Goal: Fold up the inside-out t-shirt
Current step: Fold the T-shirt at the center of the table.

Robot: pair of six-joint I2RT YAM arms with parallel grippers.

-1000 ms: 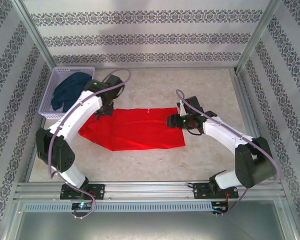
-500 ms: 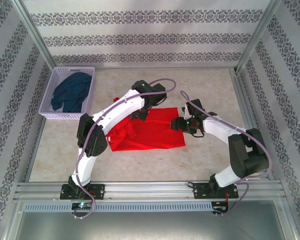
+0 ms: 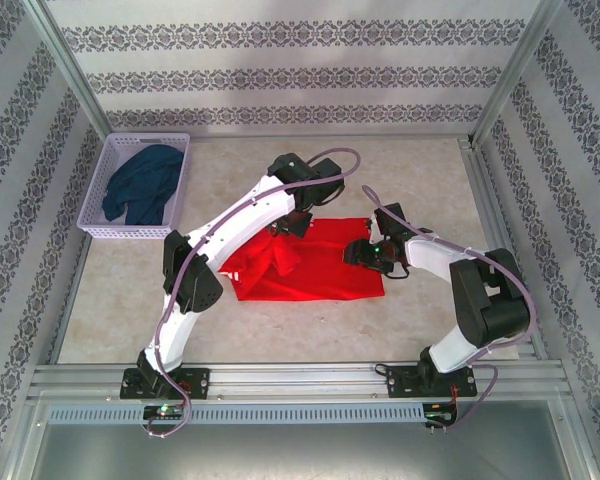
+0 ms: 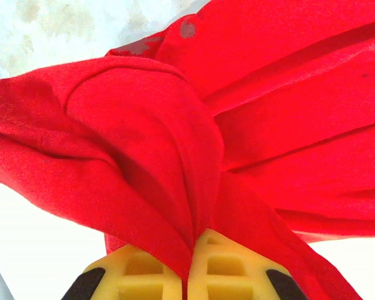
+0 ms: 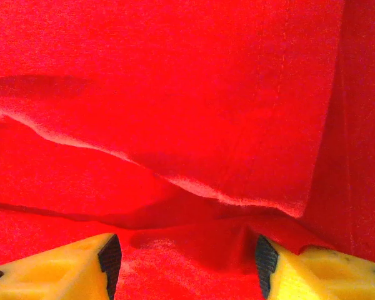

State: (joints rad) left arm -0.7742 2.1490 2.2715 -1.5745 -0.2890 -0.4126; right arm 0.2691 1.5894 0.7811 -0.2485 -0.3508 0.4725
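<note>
A pale perforated plastic basket [image 3: 130, 232] sits at the far left corner of a beige, marbled table [image 3: 420, 170], holding a crumpled dark navy-blue garment [image 3: 140, 185]. Walls papered in grey ornamental bands [image 3: 300, 75] enclose the table on three sides, framed by aluminium posts [image 3: 510, 80]. A metal rail [image 3: 300, 378] runs along the near edge.

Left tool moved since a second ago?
Yes. The left tool went right, away from the basket, dragging the t-shirt by its left edge over its middle.
</note>
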